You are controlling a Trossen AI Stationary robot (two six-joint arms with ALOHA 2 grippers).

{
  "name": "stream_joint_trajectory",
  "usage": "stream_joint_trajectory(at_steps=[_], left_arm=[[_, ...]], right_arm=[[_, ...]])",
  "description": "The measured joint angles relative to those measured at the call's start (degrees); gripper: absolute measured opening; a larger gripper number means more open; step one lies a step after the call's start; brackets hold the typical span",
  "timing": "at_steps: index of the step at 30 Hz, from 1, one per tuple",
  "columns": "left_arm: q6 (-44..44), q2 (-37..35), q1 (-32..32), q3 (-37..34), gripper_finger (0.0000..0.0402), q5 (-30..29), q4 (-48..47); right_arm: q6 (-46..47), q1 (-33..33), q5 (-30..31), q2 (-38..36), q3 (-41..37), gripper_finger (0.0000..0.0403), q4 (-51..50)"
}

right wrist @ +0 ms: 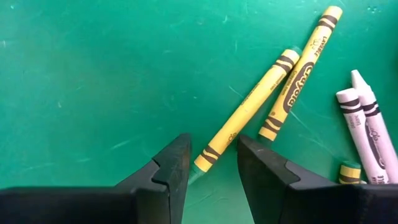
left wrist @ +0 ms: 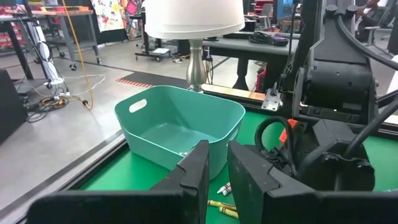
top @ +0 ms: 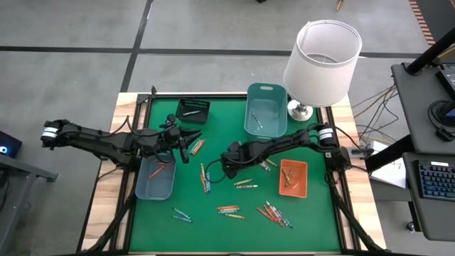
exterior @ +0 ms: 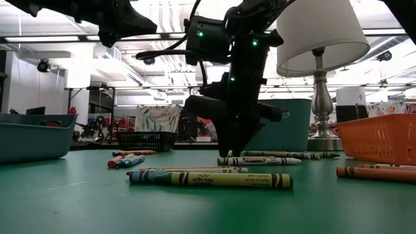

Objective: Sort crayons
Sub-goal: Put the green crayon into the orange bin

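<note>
Nearest the front edge of the green worktop [top: 313, 227], found loose crayons [top: 227, 210] strewn in small clusters, with orange, blue and grey ones mixed together. Saw more of them a little farther in, toward the middle, lying flat on the cloth and well apart from the trays.

Farther in, at the centre, noted the right tool [right wrist: 214, 149] lowered close to the worktop. Found it partly open, holding nothing, its two tips set either side of the lower end of a yellow crayon [right wrist: 249, 109]. Saw no clear contact with that stick. Noted a second yellow crayon [right wrist: 305, 68] just beside the first, and white crayons [right wrist: 364, 118] near them.

Level with that, found an orange tray [top: 304, 186] to the right with a few crayons inside, and a grey-blue tray [top: 146, 188] to the left holding a red one.

Just beyond the grey-blue tray's inner corner, saw the left tool [top: 185, 151] raised above the worktop. Found it slightly open, holding nothing.

Farthest back, noted a black basket [top: 193, 103], a teal tray [top: 274, 92] and a white-shaded lamp [top: 323, 53].
</note>
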Motion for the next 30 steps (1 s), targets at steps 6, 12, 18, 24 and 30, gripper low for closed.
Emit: stream_joint_trajectory(at_steps=[6, 12, 18, 24, 30], left_arm=[[0.4, 0.0, 0.0, 0.0, 0.004, 0.0, 0.0], [0.4, 0.0, 0.0, 0.0, 0.004, 0.0, 0.0], [0.4, 0.0, 0.0, 0.0, 0.004, 0.0, 0.0], [0.4, 0.0, 0.0, 0.0, 0.004, 0.0, 0.0], [0.3, 0.0, 0.0, 0.0, 0.004, 0.0, 0.0]], right_arm=[[-0.7, 0.7, 0.4, 0.0, -0.8, 0.0117, 1.8], [-2.6, 1.3, 0.4, -0.1, -1.6, 0.0089, 3.3], [-4.1, 1.9, 0.2, -0.1, -1.6, 0.0037, 3.7], [-5.2, 1.9, 0.0, -0.2, -1.5, 0.0013, 3.4], [-7.7, 2.1, -2.3, -1.7, -0.6, 0.0013, 2.4]])
